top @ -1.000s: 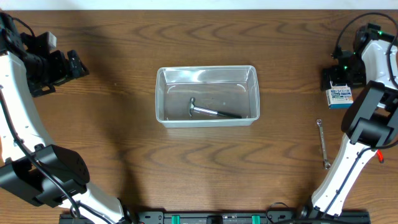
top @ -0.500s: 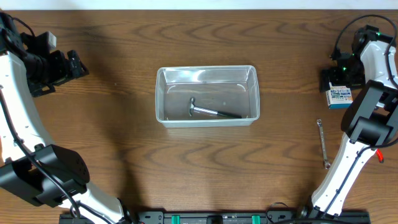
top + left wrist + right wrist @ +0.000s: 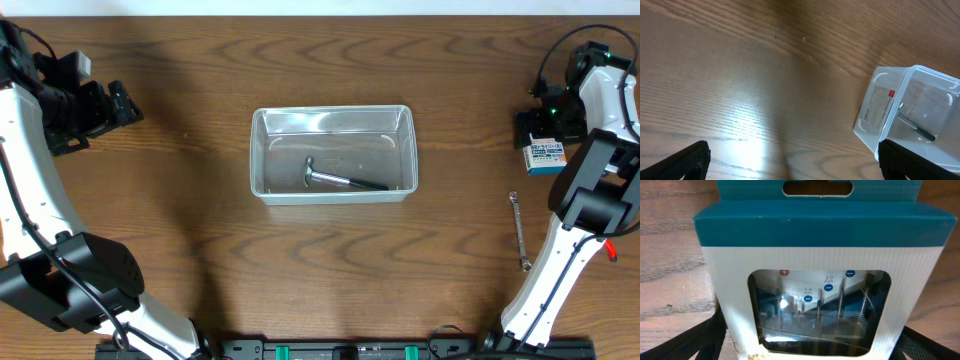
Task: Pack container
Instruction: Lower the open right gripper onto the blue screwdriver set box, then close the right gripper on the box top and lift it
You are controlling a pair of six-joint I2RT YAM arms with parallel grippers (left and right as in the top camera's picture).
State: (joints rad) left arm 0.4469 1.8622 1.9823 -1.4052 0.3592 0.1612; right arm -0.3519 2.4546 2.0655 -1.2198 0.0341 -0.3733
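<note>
**Overhead.** Shows the right claw (image 3: 545, 124) low over a small blue-and-white box (image 3: 546, 156) at the right edge of the worktop (image 3: 200, 250), jaws spread wide to either side of the box and gripping nothing. Places the container (image 3: 256, 150) well to the left of that claw, mid-worktop, with a hammer (image 3: 340, 180) flat inside. Also shows a slim wrench (image 3: 520, 232) just behind the right claw, toward the robot's base, and the left claw (image 3: 118, 103) far off on the other side. Step in hand, by judgement: grasping the box for the container. Centre on the box, close on its two flat sides, squeeze lightly, lift straight, then carry left and set down beside the hammer, not on it.

**Left wrist.** Shows both fingertips (image 3: 685, 160) at the lower corners, wide apart, with only bare wood grain between. Puts the container ahead and to the right of this claw: clear plastic, rounded corners, raised rim, paper label on the near end wall.

**Right wrist.** Fills with the box, dark fingers (image 3: 690, 340) flanking its lower corners. Thin card, likely easy to crush: blue top band with a hang slot, white ribbed body, clear window over slender metal shafts
</note>
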